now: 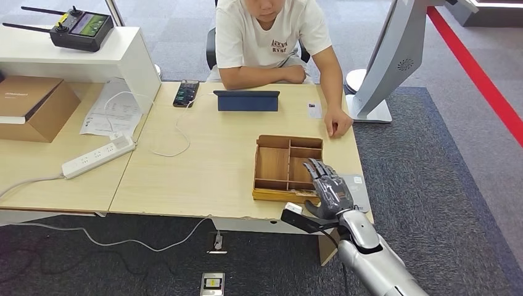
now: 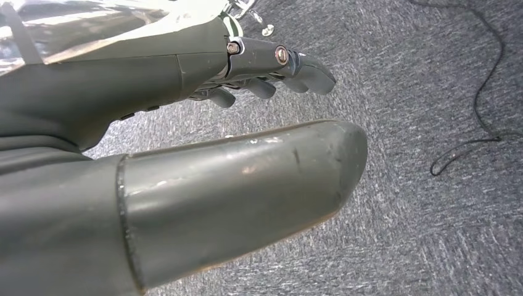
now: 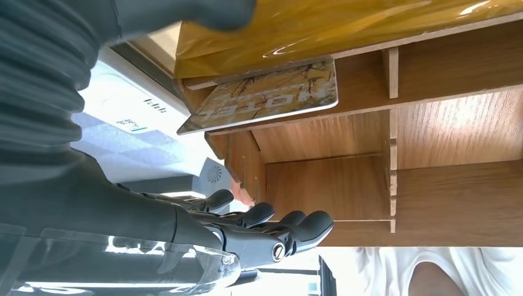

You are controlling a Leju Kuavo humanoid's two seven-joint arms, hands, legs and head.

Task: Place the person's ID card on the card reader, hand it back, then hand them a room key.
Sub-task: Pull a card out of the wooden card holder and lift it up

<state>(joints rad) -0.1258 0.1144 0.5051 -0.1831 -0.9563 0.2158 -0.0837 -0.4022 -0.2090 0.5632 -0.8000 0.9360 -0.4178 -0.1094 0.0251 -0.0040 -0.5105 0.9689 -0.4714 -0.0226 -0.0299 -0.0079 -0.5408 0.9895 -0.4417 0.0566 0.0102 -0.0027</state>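
1. The right hand [image 1: 327, 188] is hovering over the near right corner of the tray [image 1: 271, 165], its fingers [image 3: 290, 225] stretched out side by side and holding nothing.
2. A gold key card [image 3: 265, 98] is lying in the tray's near compartment, just under the hand and beside the thumb; I cannot tell whether the thumb is touching it.
3. A grey card reader [image 1: 358, 188] is sitting flat on the worktop [image 1: 203, 166], just right of the tray and partly under the hand.
4. The left hand [image 2: 247, 80] is hanging over grey carpet [image 2: 401, 234], fingers loosely curled and apart from the thumb, gripping nothing.
5. Beyond the hand, the tray's far compartments are lying open, bare wood.
6. Further off, a person's hand [image 1: 338, 123] is resting on the worktop's far right edge, well past the robot's fingers.
7. A small ID card [image 1: 314, 110] is lying just beside that person's hand, toward the left.
8. A blue tablet case [image 1: 247, 100] is standing at the far edge, and a phone [image 1: 185, 93] is lying to its left with a white cable trailing away.
9. Far left of the hand, a power strip [image 1: 98, 156] is lying across the worktop.
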